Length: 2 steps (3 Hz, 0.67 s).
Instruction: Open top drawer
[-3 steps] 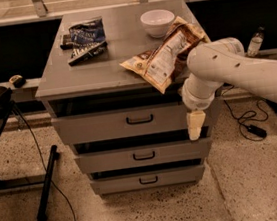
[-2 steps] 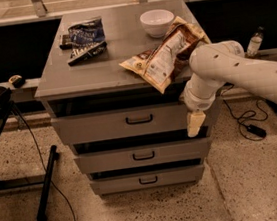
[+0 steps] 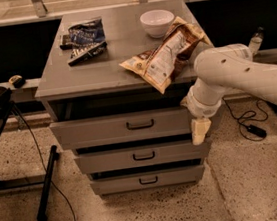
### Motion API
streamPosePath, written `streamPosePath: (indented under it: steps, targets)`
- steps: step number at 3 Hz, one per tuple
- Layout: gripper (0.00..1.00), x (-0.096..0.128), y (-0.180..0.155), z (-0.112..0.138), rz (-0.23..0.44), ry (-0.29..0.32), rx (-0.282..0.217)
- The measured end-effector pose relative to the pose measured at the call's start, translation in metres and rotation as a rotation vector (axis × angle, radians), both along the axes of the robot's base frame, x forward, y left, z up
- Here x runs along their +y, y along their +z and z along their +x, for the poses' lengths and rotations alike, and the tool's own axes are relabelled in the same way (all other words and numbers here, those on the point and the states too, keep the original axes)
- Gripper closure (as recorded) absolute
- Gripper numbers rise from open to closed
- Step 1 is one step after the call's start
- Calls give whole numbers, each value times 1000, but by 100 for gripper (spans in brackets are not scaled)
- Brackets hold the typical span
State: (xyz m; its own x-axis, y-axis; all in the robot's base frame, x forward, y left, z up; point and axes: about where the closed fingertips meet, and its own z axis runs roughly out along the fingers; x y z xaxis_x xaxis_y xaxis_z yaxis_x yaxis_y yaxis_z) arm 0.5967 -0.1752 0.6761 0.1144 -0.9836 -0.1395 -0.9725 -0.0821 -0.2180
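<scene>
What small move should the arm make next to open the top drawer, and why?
Probably keep pulling the front of the top drawer outward from its right-hand end. The gripper hangs by that front's right-hand end as seen, apart from the handle, but the drawer is already sliding open with it.

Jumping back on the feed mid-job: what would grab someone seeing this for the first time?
First, the big white arm reaches in from the right, with its gripper hanging at the right end of the top drawer, well off the black handle at its centre. Next, the crumpled snack bag juts over the front edge of the cabinet top, with a white bowl behind it.
</scene>
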Motion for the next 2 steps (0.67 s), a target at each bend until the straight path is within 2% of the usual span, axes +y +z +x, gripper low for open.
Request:
streamPosePath:
  steps: [1,2]
  targets:
    - [19,4,-1,-34,29,27,31]
    - [21,9,-10,-74,73,29,96]
